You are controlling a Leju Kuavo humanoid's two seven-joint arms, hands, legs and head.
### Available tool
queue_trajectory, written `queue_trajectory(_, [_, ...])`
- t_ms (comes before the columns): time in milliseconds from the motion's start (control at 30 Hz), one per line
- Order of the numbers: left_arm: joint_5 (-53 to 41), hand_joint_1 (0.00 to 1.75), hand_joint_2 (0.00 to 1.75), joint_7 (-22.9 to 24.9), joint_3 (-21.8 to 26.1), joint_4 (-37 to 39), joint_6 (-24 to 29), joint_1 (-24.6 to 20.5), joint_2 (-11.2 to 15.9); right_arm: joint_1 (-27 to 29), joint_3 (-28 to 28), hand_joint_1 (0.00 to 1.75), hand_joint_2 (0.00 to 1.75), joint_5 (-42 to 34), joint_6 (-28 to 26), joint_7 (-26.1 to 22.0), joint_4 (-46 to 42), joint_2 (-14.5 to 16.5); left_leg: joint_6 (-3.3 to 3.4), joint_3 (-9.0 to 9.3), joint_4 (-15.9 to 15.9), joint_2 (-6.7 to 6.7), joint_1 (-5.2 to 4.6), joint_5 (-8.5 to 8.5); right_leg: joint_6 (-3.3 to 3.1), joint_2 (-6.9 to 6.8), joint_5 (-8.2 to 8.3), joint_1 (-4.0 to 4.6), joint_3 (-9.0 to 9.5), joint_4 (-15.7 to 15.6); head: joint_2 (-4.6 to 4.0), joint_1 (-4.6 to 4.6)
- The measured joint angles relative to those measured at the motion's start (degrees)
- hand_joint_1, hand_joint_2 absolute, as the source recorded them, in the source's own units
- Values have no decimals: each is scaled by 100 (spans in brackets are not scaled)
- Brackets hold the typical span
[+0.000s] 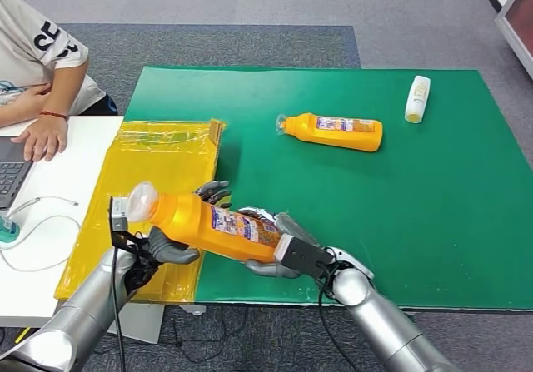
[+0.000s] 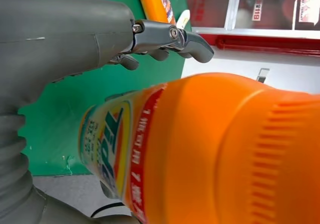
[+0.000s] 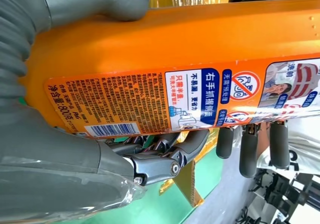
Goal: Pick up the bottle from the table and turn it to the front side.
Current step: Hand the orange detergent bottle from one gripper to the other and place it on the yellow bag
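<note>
I see my right hand point(image 1: 276, 251) gripping the orange bottle point(image 1: 211, 226) at its base, low centre of frame, while my left hand point(image 1: 165, 247) is open at its neck. A second bottle point(image 1: 333, 131) lies on the green mat point(image 1: 440, 205) above.

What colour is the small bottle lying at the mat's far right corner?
White, with a yellowish cap end; the small bottle shows best in the head view.

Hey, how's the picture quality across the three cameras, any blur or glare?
Head view: sharp, even light, glare on the yellow plastic sheet. Left wrist view: the held bottle sits so close its neck end blurs. Right wrist view: label print crisp, background soft.
</note>
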Motion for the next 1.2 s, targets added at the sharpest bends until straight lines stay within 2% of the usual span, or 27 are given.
queue_trajectory(133, [9,0,175,-1,-33,13,9,-2,-5,-1,22,175,175,44,-46,8,13,2,0,0,0,0,0,0,0,0,0,0,-1,0,-1,0])
queue_trajectory(633, [189,0,175,-1,-80,27,149,-14,-27,47,160,175,175,878,-789,336,60,116,-1,0,0,0,0,0,-1,0,-1,0,-1,0,-1,0])
queue_trajectory(1100, [192,0,175,-1,-99,28,137,-15,-27,93,266,175,175,962,-831,345,245,209,-1,0,0,0,0,0,-1,0,0,0,-2,0,-1,1])
queue_trajectory(1133, [192,3,175,-1,-101,27,135,-15,-27,92,267,175,175,963,-831,345,248,214,-1,0,0,0,0,0,-1,0,0,0,-1,0,-1,0])
queue_trajectory(1167, [193,34,175,-2,-103,27,131,-16,-27,92,267,175,175,963,-831,345,252,217,-1,0,0,0,0,0,-1,0,0,0,-1,0,-1,0])
queue_trajectory(1200, [193,76,175,-1,-106,27,125,-16,-27,91,267,175,175,964,-831,345,258,220,-1,0,0,0,0,0,-1,0,0,0,-1,0,-1,0])
